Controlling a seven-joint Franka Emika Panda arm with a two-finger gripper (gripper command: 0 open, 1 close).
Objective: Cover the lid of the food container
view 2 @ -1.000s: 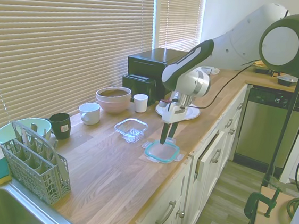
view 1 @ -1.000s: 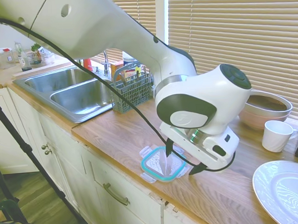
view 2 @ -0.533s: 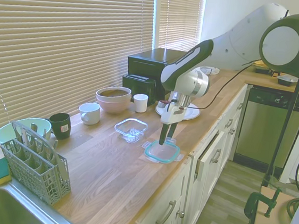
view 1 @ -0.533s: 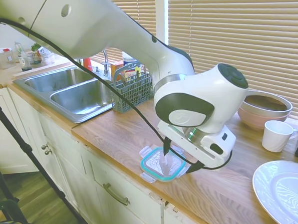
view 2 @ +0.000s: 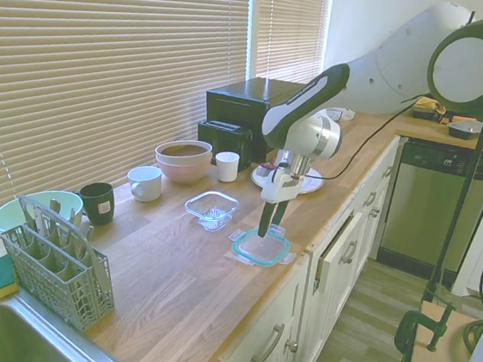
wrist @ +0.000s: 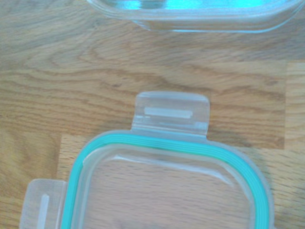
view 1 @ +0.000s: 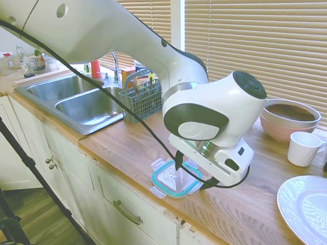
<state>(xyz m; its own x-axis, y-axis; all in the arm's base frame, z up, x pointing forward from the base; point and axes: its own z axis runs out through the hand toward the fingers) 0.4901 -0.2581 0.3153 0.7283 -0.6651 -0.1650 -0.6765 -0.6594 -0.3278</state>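
The lid (view 1: 167, 180) is a clear square with a teal rim seal and lies near the counter's front edge. My gripper (view 1: 180, 170) comes down onto it from above and is open at the lid (view 2: 261, 247) with its fingers wide apart. One side of the lid looks slightly raised. The food container (view 2: 212, 207), a small clear square tub, stands open just behind the lid, toward the window. In the wrist view the lid (wrist: 171, 186) shows two snap flaps, with the container's rim (wrist: 190, 16) beyond a strip of bare wood.
Stacked bowls (view 2: 183, 160), two white mugs (view 2: 144, 183) (view 2: 227, 166) and a dark mug (view 2: 97, 202) stand by the blinds. A cutlery caddy (view 2: 56, 257) sits near the sink (view 1: 80, 99). A white plate (view 1: 313, 208) and a black appliance (view 2: 244, 112) lie on the other side.
The gripper and the lid have shifted together a little toward the sink. The lid now sits slightly tilted.
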